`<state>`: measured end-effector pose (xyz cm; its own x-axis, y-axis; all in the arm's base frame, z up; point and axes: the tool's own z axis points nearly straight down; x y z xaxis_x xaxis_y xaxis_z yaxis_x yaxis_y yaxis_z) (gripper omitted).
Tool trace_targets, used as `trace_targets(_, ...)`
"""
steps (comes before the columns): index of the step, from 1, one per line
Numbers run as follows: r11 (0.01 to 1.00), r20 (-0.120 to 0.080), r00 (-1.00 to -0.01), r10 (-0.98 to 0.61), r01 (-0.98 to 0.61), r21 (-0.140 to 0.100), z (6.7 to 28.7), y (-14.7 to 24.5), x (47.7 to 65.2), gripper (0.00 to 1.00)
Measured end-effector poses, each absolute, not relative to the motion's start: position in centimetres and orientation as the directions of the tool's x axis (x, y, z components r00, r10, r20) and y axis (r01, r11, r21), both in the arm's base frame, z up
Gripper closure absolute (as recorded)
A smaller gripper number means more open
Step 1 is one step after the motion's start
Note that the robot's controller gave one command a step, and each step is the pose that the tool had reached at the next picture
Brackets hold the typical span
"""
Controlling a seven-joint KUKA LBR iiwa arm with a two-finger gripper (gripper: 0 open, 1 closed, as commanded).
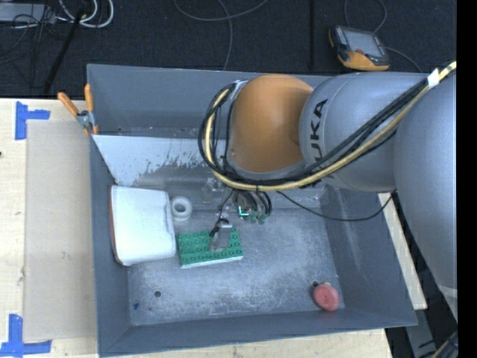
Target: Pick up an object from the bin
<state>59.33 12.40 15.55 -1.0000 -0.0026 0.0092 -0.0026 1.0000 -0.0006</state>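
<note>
Gripper (221, 231), its degree of opening impossible to tell, over the upper edge of a flat green studded plate (203, 250) lying left of centre in the bin (261, 278).

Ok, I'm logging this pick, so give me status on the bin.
Gripper over green studded plate, bin's left-centre. White block and small grey ring close beside it. Pink lump far off, near corner.

Dull grey metal bin (246, 289) with a scuffed, speckled floor; a flat green studded plastic plate (197, 249); a smooth white rounded block (140, 226), possibly plastic; a matt reddish lump (326, 296).
</note>
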Motion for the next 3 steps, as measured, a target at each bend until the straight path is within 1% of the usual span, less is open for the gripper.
trace_targets(1,0.680,-0.001,-0.680,-0.733,-0.733,0.001,7.0,12.7,59.3,0.00)
trace_targets(2,0.684,-0.002,-0.684,-0.729,-0.729,0.001,7.3,12.7,59.4,1.00)
trace_targets(3,0.708,-0.008,-0.708,-0.707,-0.707,-0.004,23.9,13.7,58.1,1.00)
